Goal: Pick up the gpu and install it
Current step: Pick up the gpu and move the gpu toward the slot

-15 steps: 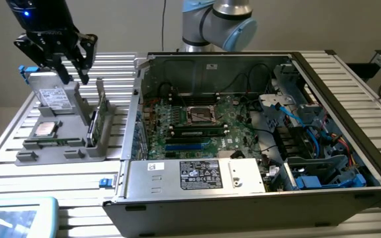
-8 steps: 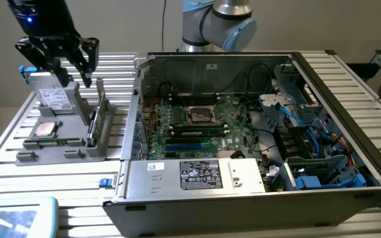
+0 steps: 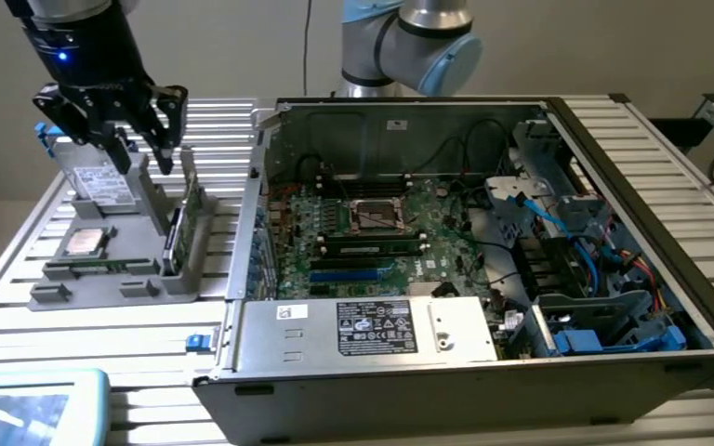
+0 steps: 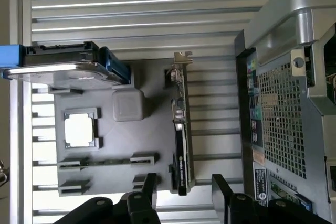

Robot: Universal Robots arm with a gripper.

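Observation:
The gpu [image 3: 183, 230] stands on its long edge in a grey holder [image 3: 115, 288] on the slatted table, at the exterior view's left of the open computer case. In the wrist view the gpu [image 4: 180, 129] shows edge-on, a dark board with its silvery bracket [image 4: 182, 59] at the far end. My gripper [image 3: 146, 165] hangs above the holder, a little higher than the card and apart from it. Its two black fingers [image 4: 149, 187] stand open either side of the card's near end, and the gripper [image 4: 185, 190] holds nothing.
The holder also carries a silver hard drive [image 3: 100, 186], a processor chip [image 3: 85, 242] and a memory stick [image 3: 85, 269]. The open case [image 3: 692, 307] shows its motherboard [image 3: 370, 228] with blue slots [image 3: 350, 274] and a power supply [image 3: 370, 330]. A pale blue device [image 3: 22, 404] lies at the table's front corner.

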